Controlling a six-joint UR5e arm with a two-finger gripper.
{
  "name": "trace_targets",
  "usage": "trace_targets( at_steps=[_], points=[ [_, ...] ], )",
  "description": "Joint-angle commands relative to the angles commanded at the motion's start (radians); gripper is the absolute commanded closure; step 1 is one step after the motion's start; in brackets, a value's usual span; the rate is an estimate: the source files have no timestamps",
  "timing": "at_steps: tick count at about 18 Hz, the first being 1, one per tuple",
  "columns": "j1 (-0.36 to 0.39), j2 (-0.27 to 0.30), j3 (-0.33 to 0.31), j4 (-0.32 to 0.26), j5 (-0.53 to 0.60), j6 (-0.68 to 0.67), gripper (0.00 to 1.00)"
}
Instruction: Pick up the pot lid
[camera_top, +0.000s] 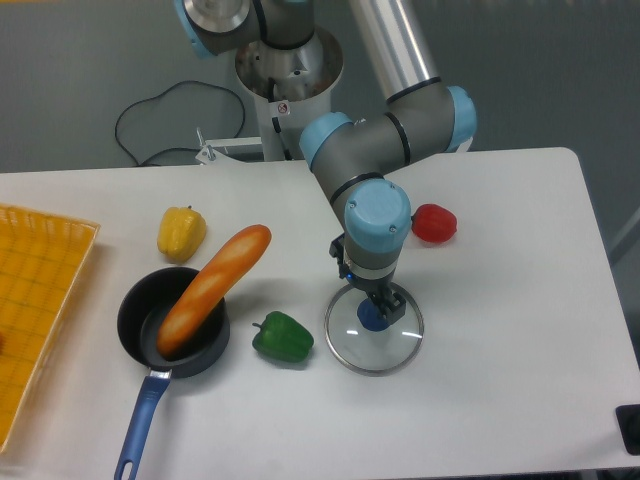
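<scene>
One yellow mesh tray (40, 300) fills the left edge of the frame, lying on the white table (500, 360). Right of it, in the upper left part of the tabletop, sits a yellow pepper (181, 232). Below that pepper stands a dark pot (205, 350) with a blue handle (140, 418) that points toward the bottom edge of the frame. A long bread roll (213, 288) lies tilted across the pot, its lower end inside and its upper end sticking out over the rim toward the upper right. Just beside the pot on the right is a green pepper (282, 338).

Next, a little right of centre, the glass pot lid (352, 340) lies flat on the table, near the green pepper but apart from it. Its blue knob (372, 320) shows in the middle. The gripper (384, 304) points straight down onto the lid, with its dark fingers at the knob. From this angle I cannot tell whether the fingers are pressed on the knob or standing clear of it. The lid's rim rests on the table.

Up and to the right of the gripper lies a red pepper (434, 223), partly behind the arm (390, 140), which comes down from the top of the frame.
</scene>
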Motion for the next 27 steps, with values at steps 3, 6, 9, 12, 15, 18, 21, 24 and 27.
trace_targets(
  at_steps=[3,6,9,12,15,18,21,24,27],
  points=[
    [-0.015,0.015,-0.021,0.0,0.0,0.001,0.0],
    [-0.018,0.049,-0.055,0.0,0.002,0.005,0.0],
    [-0.019,0.054,-0.061,0.0,0.002,0.005,0.0],
    [-0.012,0.048,-0.061,0.002,0.008,0.006,0.0],
    [-0.017,0.052,-0.068,0.002,0.006,0.005,0.0],
    [-0.017,0.042,-0.054,0.006,0.006,0.003,0.0],
    [-0.009,0.0,-0.009,0.029,0.003,0.002,0.0],
    [0.012,-0.02,0.012,0.038,0.002,0.005,0.0],
    [0.02,-0.041,0.024,0.055,0.002,0.005,0.0]
  ],
)
